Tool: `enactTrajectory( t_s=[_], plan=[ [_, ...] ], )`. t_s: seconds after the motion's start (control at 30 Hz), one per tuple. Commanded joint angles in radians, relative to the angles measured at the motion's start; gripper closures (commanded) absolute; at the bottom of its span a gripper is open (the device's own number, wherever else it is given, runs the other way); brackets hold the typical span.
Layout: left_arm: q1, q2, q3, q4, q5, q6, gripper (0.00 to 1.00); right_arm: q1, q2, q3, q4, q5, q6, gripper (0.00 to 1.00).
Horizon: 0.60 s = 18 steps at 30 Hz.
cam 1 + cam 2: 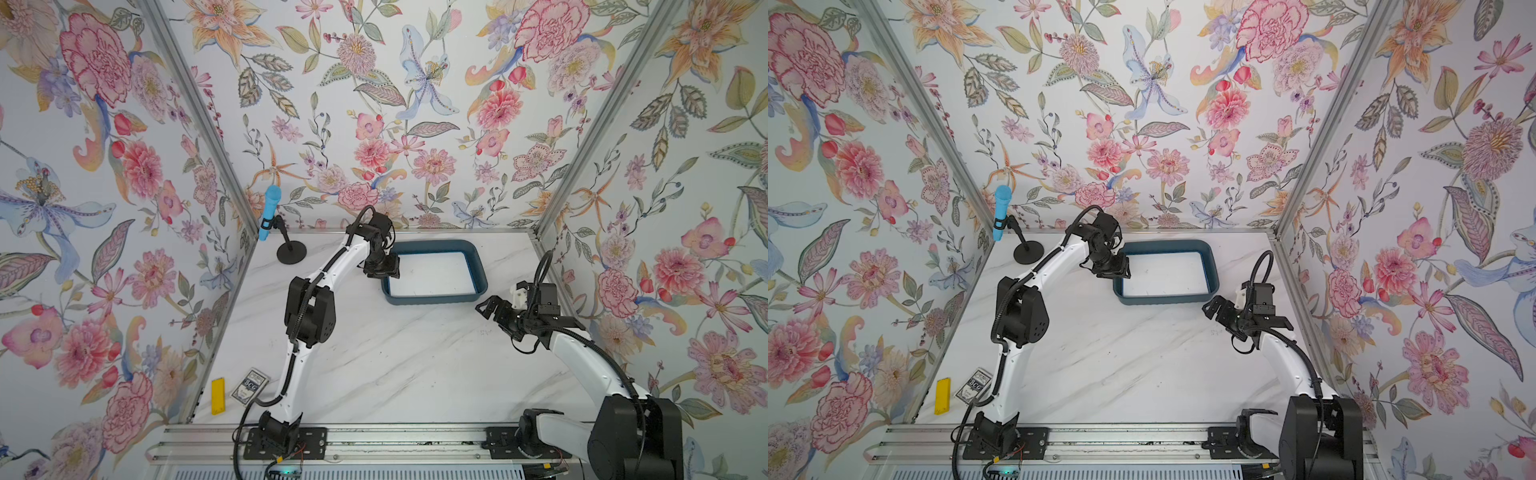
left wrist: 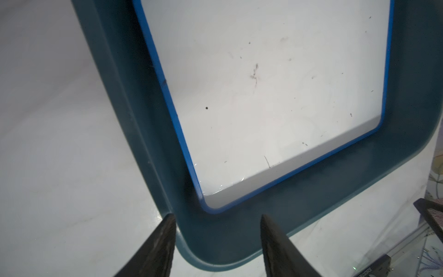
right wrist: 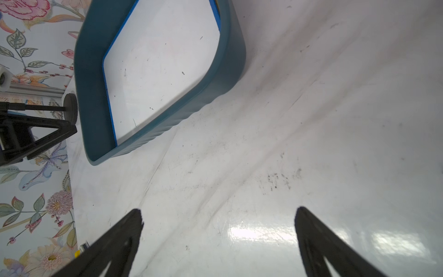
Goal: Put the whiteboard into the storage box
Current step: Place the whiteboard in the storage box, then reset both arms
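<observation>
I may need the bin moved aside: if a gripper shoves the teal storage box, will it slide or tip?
Probably slides rather than tips: the storage box is shallow and wide, on a glossy table. The whiteboard lying flat inside likely rides along, hemmed by the walls.

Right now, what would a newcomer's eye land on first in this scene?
Loud floral wallpaper covers all three walls around the marble table. At the table's far middle, the whiteboard lies inside the teal storage box, with the left claw open at the box's left side. A blue microphone stands in the far left corner.
</observation>
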Motion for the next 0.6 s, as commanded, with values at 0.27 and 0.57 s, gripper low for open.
enactTrajectory(
  t_s=[0.27, 0.57],
  plan=[
    [0.016, -0.302, -0.234, 0.02, -0.33, 0.191, 0.25, 0.016, 0.008, 0.147, -0.099, 0.182, -0.064, 0.0],
    [0.109, -0.705, -0.818, 0.498, -0.614, 0.321, 0.18, 0.015, -0.01, 0.211, -0.101, 0.391, -0.156, 0.0]
  ],
)
